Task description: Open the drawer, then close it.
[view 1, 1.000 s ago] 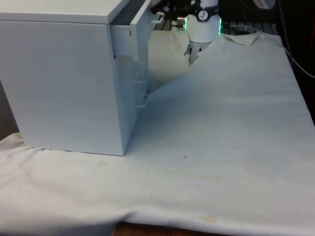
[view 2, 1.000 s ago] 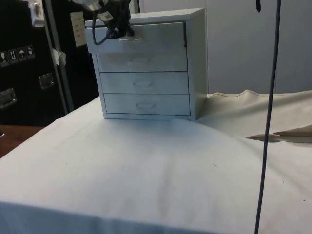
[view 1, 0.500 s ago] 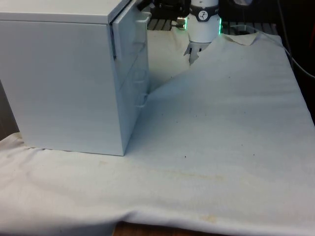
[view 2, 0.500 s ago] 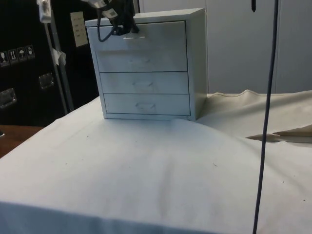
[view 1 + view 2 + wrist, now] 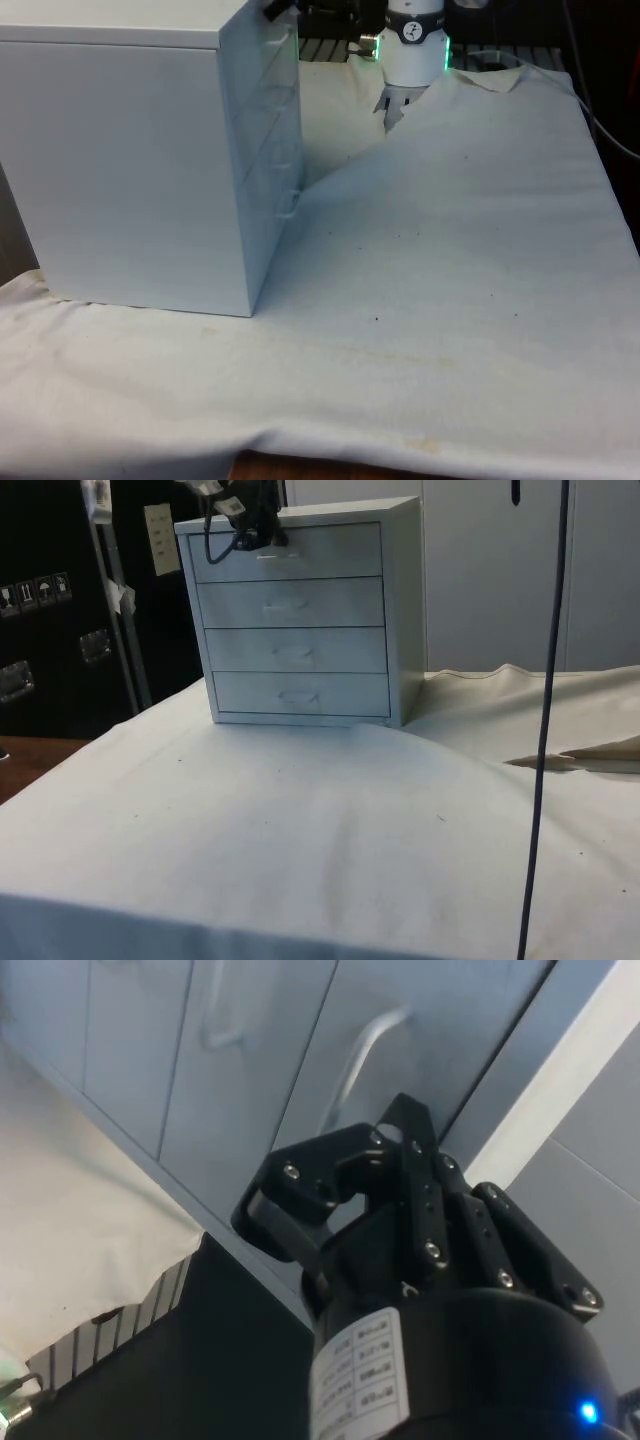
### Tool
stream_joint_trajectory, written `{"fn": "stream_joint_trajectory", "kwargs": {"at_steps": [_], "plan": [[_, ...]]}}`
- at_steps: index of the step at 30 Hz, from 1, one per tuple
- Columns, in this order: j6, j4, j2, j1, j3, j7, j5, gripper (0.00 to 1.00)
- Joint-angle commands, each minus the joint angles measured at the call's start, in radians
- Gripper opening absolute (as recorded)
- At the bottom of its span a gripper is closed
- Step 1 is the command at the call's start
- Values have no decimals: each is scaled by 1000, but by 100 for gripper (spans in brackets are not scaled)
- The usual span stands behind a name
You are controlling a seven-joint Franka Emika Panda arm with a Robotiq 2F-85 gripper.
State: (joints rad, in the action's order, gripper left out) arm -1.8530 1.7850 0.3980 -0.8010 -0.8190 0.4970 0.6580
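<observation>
The top drawer (image 5: 288, 552) of the white four-drawer metal chest (image 5: 300, 620) has slid shut since a second ago, now flush at the tabletop's far end. The black gripper (image 5: 252, 532) sits at its handle (image 5: 355, 1055); whether the jaws grip it I cannot tell. Closing looks done, so next is probably backing off.

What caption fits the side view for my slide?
Gripper at the handle of the top drawer, which sits flush in the white chest of drawers.
</observation>
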Motion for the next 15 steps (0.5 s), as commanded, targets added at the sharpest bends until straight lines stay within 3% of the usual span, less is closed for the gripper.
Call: {"fn": "stream_joint_trajectory", "kwargs": {"at_steps": [1, 3, 4, 5, 12, 13, 15], "plan": [[3, -2, -4, -7, 3, 1, 0, 0], [14, -6, -6, -15, 8, 8, -1, 0], [2, -4, -1, -4, 5, 4, 0, 0], [24, -10, -9, -18, 17, 14, -1, 0], [38, -22, -11, -28, 37, 26, 0, 0], [40, -24, -6, -24, 35, 26, 0, 0], [35, -24, -11, -31, 43, 26, 2, 0]]}}
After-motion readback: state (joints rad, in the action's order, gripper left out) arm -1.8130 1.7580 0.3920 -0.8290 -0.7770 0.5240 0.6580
